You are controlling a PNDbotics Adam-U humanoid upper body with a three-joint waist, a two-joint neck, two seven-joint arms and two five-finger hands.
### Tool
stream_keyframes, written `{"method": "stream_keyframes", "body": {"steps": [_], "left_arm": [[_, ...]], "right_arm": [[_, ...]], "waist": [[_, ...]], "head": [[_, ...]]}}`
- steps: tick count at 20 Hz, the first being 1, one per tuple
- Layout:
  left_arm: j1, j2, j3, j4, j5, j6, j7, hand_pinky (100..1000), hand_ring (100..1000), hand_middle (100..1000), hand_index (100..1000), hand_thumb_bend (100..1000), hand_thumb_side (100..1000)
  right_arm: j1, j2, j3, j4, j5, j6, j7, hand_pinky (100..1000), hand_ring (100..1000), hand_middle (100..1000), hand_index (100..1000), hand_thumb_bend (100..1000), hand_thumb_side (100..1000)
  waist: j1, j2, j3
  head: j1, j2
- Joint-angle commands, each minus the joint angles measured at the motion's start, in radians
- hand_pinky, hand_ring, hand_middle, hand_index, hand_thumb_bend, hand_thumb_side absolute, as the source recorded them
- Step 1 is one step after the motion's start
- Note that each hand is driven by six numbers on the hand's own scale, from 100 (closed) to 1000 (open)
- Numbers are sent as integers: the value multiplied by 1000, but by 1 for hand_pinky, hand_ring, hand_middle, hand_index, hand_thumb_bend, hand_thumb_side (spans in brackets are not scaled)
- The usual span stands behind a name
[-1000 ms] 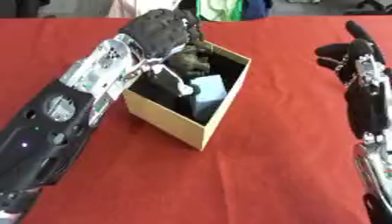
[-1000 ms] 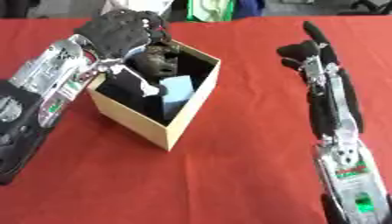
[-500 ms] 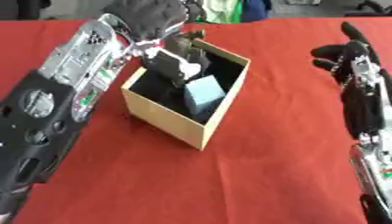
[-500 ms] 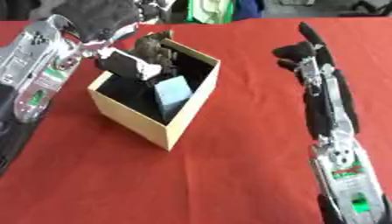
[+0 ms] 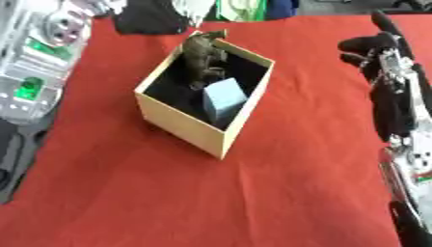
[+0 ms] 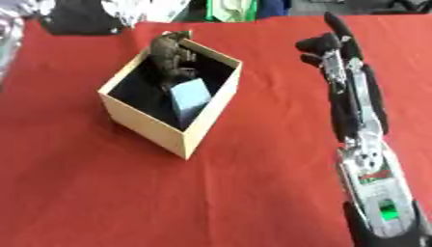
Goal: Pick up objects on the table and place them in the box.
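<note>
The box [image 5: 205, 126] already held a dark toy [image 5: 202, 50] and a pale blue block [image 5: 222, 99], no loose objects showed on the red cloth [image 5: 278, 188], and the right hand [image 6: 330, 44] hung empty with relaxed fingers, while the left hand's fingers could not be made out.

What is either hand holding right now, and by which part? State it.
Nothing is held. The right hand hangs over bare red tablecloth; the left hand is partly out of view. The dark figure and pale blue block sit in the box.

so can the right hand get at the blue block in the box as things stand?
Probably yes. The right hand hovers over bare red cloth beside the box, which is open-topped. The blue block lies exposed inside, with only a dark figure next to it.
</note>
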Motion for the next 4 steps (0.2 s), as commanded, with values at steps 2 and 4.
{"method": "stream_keyframes", "body": {"steps": [2, 4], "left_arm": [[64, 120, 49, -155, 250, 78, 92, 649, 769, 756, 840, 100, 722], [111, 154, 64, -172, 332, 61, 124, 648, 767, 751, 837, 100, 702]], "right_arm": [[-6, -17, -19, -32, 18, -2, -18, 807, 792, 654, 1000, 100, 874], [-7, -17, -23, -36, 24, -2, -24, 807, 792, 655, 1000, 100, 866]], "waist": [[-4, -35, 13], [-7, -42, 22]], "head": [[-20, 25], [-26, 33]]}}
